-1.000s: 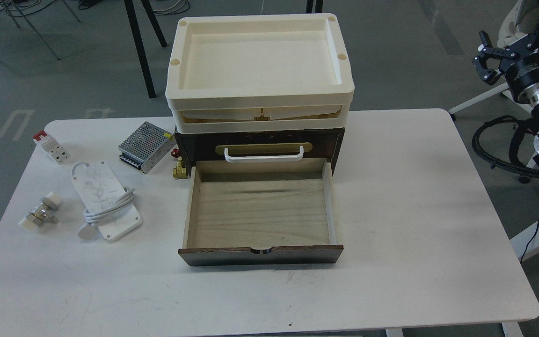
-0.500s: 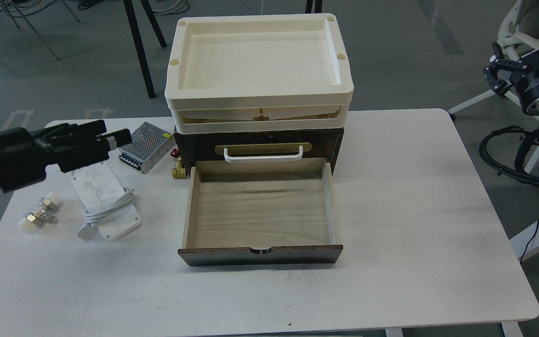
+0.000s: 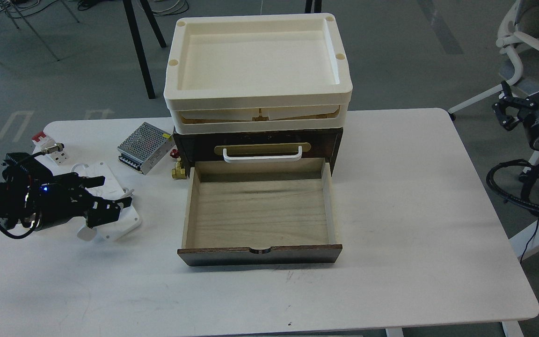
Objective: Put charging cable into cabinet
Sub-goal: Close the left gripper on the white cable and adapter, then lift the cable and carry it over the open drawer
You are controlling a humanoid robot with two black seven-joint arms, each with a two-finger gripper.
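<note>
The charging cable is a flat white scuffed slab with a white cord and plug, lying on the table left of the cabinet. My left gripper is open and low over it, one finger on each side of its middle, hiding much of it. The cabinet is a dark brown box with a white handle on a brass plate and cream trays on top. Its pale-wood drawer is pulled out toward me and holds nothing. My right gripper is open, off the table at the far right.
A metal mesh power supply box lies behind the cable. A red and white breaker sits at the far left. A brass valve stands at the cabinet's left foot. An office chair stands at the right.
My left arm has dropped from above the cable's far end down over its middle, fingers apart. My right arm has pulled back to the right and lower.
</note>
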